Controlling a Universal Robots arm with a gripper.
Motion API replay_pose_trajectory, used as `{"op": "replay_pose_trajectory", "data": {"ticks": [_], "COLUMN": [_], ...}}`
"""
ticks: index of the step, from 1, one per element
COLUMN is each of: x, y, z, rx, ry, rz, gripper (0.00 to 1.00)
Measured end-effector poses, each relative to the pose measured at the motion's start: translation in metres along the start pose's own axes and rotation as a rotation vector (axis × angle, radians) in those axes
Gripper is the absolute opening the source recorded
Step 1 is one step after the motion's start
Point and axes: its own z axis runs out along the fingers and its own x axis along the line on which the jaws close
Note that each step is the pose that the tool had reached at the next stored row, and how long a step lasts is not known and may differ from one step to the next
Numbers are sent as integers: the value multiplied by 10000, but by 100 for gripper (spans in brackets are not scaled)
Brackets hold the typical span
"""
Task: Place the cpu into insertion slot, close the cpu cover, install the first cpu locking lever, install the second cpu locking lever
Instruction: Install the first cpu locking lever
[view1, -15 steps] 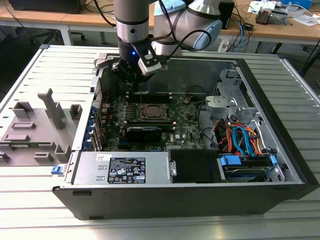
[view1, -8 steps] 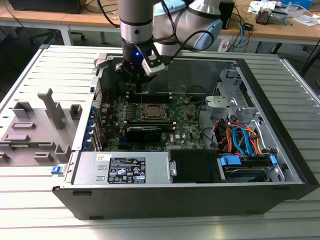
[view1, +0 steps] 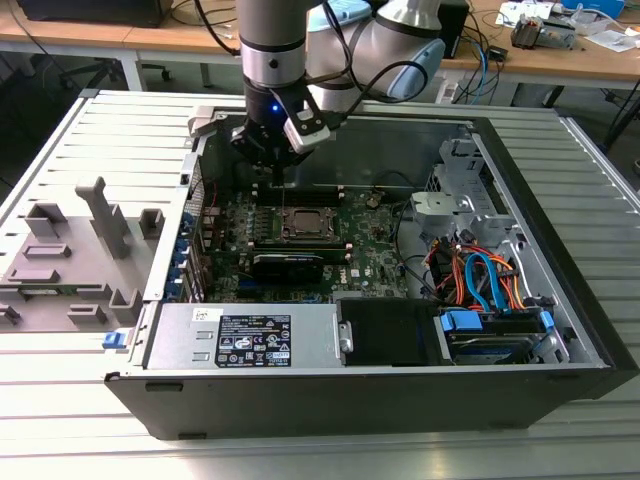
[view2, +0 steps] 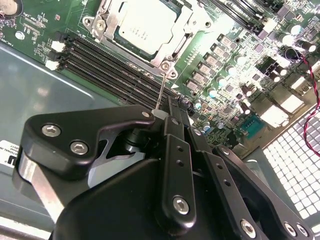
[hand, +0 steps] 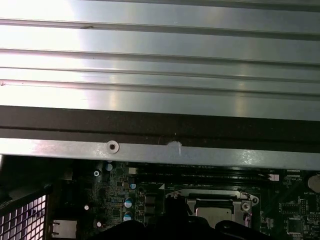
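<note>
The cpu (view2: 142, 22) lies flat in its socket on the green motherboard (view2: 240, 75), pale silver top showing. The cpu cover (view2: 111, 22), a silvery frame, lies down around it. From the socket's corner a thin wire locking lever (view2: 162, 92) rises to my black fingertips (view2: 174, 116). My gripper (view2: 170, 113) is shut on the lever's end. In the exterior view my gripper (view1: 278, 170) hangs just behind the socket with the cpu (view1: 303, 222). In the first wrist view the cpu (hand: 212, 214) sits below the case wall (hand: 160, 125).
Black memory slots (view2: 110, 65) run beside the socket. The open case (view1: 560, 300) holds a power supply (view1: 250, 335) in front and a drive cage with orange and blue cables (view1: 480, 280) at the exterior view's right. A grey fixture (view1: 70, 250) stands outside the case on the left.
</note>
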Motion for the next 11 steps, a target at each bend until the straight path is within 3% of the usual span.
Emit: {"op": "replay_pose_trajectory", "data": {"ticks": [11], "x": [-44], "y": [-2], "z": [6], "rx": [3], "ry": [0], "rz": [1], "gripper": [11]}}
